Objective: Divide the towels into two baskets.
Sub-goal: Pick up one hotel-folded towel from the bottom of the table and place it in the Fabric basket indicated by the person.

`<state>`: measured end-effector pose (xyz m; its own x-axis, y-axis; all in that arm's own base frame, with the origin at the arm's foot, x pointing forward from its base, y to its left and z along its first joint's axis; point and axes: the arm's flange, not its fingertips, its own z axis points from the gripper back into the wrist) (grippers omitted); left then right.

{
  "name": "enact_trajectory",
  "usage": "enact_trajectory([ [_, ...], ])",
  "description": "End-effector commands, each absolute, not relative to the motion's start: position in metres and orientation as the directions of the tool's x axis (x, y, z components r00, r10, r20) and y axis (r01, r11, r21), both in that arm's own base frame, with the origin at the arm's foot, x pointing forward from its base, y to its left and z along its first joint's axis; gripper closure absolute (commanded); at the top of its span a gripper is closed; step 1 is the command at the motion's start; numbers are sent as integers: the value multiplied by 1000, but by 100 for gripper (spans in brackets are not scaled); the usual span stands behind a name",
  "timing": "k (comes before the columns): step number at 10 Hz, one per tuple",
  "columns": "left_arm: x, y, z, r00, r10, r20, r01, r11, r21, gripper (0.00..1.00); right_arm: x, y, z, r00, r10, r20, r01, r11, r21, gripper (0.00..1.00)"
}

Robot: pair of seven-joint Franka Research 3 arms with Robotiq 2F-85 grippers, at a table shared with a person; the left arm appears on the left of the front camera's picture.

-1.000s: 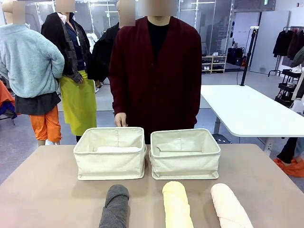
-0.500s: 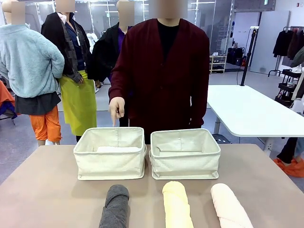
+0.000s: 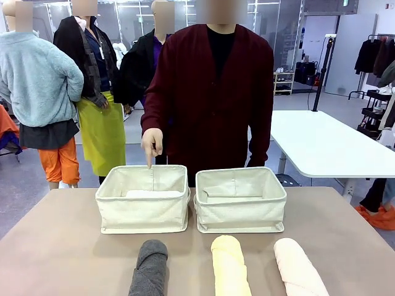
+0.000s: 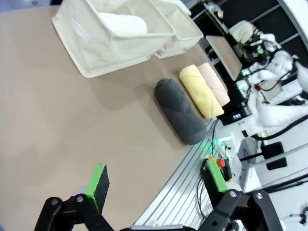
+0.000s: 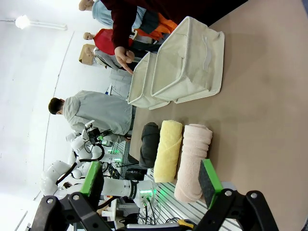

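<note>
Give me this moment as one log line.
left claw open | right claw open | white towel in left basket | grey towel, yellow towel, pink towel on table | person's hand pointing at left basket

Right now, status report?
Left gripper, right gripper open, empty. White towel in left basket; grey towel, yellow towel, pink towel on table. Person's hand points there.

The left basket [image 3: 143,213] is sitting on the desk [image 3: 55,246], with the first towel [image 3: 154,193] lying inside it. The right basket [image 3: 241,216] is standing just beside it on its right. In front of it, the second towel [image 3: 150,268] is lying. The third towel [image 3: 229,265] and the fourth towel [image 3: 297,266] are lying farther right. A person's hand [image 3: 151,140] is hanging above its far rim.
</note>
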<state>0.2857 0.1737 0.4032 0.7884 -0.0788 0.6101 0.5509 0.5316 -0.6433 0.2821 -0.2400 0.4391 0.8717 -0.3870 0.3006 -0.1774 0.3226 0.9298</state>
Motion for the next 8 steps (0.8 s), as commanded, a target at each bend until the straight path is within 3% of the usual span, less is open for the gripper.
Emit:
enact_trajectory([
  [1, 284, 121, 404, 805, -76, 588, 515, 582, -629, 0, 279, -240, 442, 871, -381, 310, -189, 324, 927, 0],
  [4, 271, 27, 398, 825, -175, 537, 510, 641, -574, 0, 279, -240, 442, 871, -381, 310, -189, 324, 927, 0],
  [8, 266, -90, 360, 900, -211, 382, 405, 731, -550, 0, 279, -240, 442, 871, -381, 310, -189, 324, 927, 0],
])
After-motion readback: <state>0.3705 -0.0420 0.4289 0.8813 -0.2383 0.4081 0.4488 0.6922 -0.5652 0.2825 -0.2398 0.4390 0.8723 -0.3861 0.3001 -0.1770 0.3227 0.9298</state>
